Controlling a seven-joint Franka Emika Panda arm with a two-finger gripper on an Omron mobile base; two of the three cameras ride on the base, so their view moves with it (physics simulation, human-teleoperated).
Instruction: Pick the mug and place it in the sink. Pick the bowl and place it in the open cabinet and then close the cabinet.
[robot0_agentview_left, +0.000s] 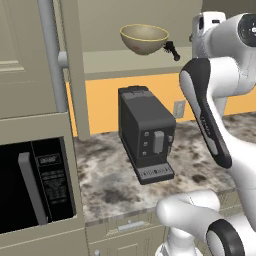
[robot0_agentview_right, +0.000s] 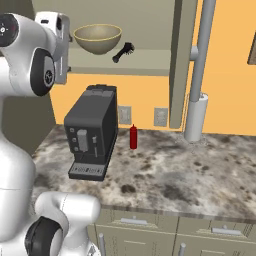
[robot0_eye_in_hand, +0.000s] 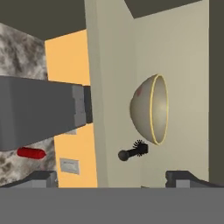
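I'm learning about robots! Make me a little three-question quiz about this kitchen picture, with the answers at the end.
1. True or false: the bowl sits on the shelf of the open cabinet.
2. What small dark thing lies beside the bowl? A) a brush B) a spoon C) a fork
3. Fill in: the red bottle stands on the counter next to the dark ____ machine.

Key: 1 true. 2 A. 3 coffee.
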